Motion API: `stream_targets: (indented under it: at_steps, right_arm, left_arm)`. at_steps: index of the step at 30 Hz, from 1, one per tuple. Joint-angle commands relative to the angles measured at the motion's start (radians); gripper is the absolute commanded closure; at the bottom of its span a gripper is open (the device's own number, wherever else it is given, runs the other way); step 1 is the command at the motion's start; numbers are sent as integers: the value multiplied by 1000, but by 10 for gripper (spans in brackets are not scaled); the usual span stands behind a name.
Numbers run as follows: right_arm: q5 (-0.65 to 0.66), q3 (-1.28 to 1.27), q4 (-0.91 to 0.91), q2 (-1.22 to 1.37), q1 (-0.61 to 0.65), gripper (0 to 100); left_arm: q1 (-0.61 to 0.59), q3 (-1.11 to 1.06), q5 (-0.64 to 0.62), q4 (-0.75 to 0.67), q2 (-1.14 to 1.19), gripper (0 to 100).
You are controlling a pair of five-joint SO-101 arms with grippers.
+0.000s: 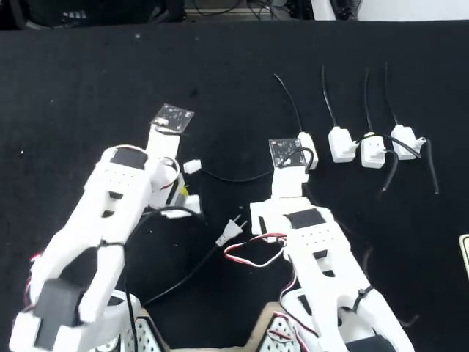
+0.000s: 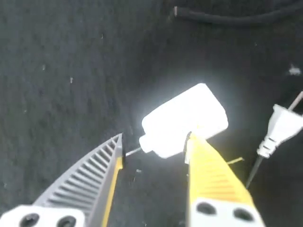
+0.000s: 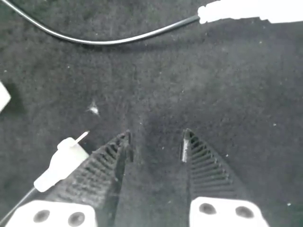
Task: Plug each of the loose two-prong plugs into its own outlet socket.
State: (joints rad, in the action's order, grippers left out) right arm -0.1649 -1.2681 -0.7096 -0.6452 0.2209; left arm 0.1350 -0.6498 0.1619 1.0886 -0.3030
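Note:
A white outlet socket block [image 2: 187,120] lies on the black cloth just past my left gripper [image 2: 154,144]. That gripper is open, and its yellow fingertip [image 2: 191,142] is at the block's near edge. From above, the same block [image 1: 192,167] sits beside my left gripper [image 1: 182,189]. A loose white two-prong plug [image 1: 231,231] on a black cable lies between the arms, and the plug [image 2: 281,127] shows off to the side. My right gripper [image 3: 155,144] is open over bare cloth, with the plug [image 3: 61,163] beside one finger.
Several white sockets [image 1: 341,144] with black cables sit in a row at the back right, and the nearest socket [image 3: 255,9] trails a curved cable [image 3: 118,40]. Red and white wires [image 1: 253,253] loop by the right arm [image 1: 308,227].

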Motion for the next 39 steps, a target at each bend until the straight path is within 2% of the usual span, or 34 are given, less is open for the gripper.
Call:
stream_targets:
  at_steps: [1,4,8,15,19,21,25,31,39]
  right_arm:
    - [6,48,-8,-27,-21,836]
    - [6,48,-8,-27,-21,836]
    - [6,48,-8,-27,-21,836]
    - [6,48,-8,-27,-21,836]
    - [6,48,-8,-27,-21,836]
    - [6,48,-8,-27,-21,836]
    - [6,48,-8,-27,-21,836]
    - [6,47,-8,-27,-21,836]
    - [6,47,-8,-27,-21,836]
  left_arm:
    - [8,-1,-3,58,-120,784]
    - [8,-31,46,58,-135,784]
    - [24,-41,34,54,-135,784]
    - [202,-99,-206,-91,-135,781]
    - [205,-97,-318,-133,-101,723]
    - [205,-88,-333,-140,-60,723]
    - [205,-84,-331,-186,57,738]
    - [156,-21,-325,-126,132,744]
    - [81,102,-66,81,141,744]
